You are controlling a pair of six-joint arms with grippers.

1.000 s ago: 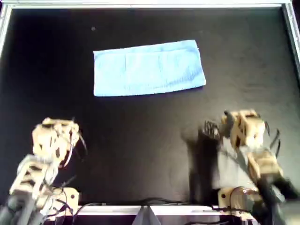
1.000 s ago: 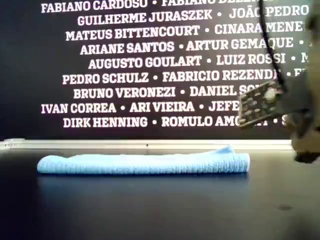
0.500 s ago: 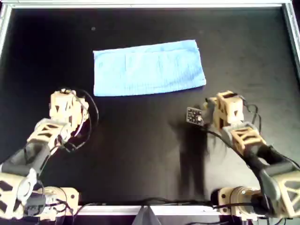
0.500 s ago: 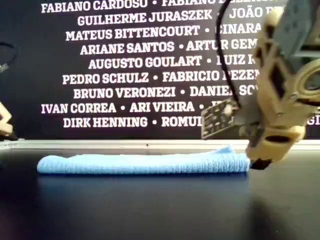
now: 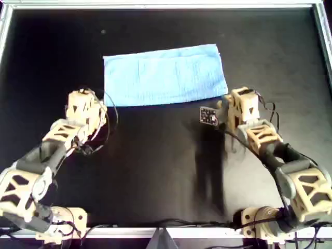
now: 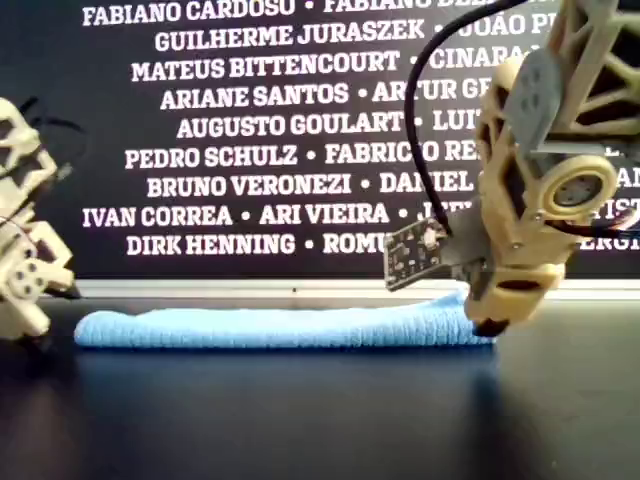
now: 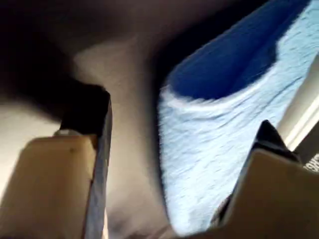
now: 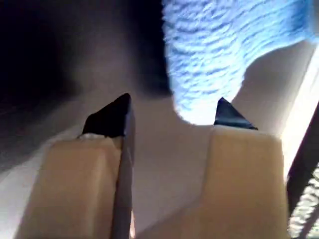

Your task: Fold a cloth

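Both claws, first [image 7: 179,164] and second [image 8: 172,122], agape and empty, cloth [image 5: 165,75] corners just ahead between the jaws on the table [image 5: 155,166]; closing too shallow risks pinching only one layer.

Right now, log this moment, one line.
cloth: folded, flat | my first tool: open, near cloth edge | my second tool: open, near cloth corner

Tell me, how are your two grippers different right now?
My first gripper has its jaws spread wider than my second gripper. My first gripper faces a folded edge of the cloth, its layers gaping; my second gripper faces a corner of the cloth. Both are open and hold nothing.
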